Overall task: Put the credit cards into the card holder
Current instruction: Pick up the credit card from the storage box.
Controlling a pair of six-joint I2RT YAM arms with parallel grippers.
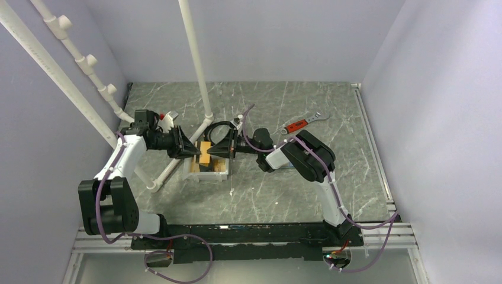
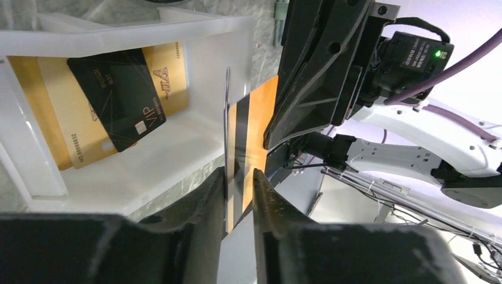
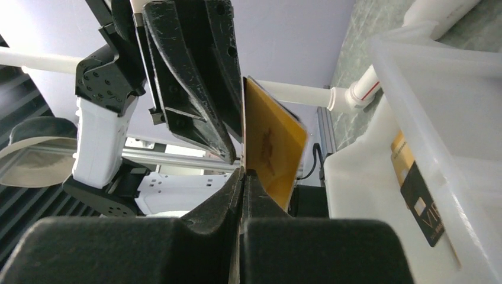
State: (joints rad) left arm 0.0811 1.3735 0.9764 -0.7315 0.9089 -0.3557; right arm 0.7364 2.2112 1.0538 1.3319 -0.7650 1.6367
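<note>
The top camera is looking steeply down from above and behind the robot, taking in the whole table (image 1: 284, 189) from afar. The two wrist cameras are peering past their own jaws at close range, facing each other, both catching the gold card (image 2: 263, 118) and white tray (image 2: 148, 171).

Overhead, the left gripper (image 1: 196, 152) and right gripper (image 1: 212, 150) cover only part of the white tray (image 1: 207, 176) and the upright gold card (image 1: 205, 155). In the left wrist view, at 9 o'clock, the black card (image 2: 115, 97) hides part of the gold cards (image 2: 50, 118)
</note>
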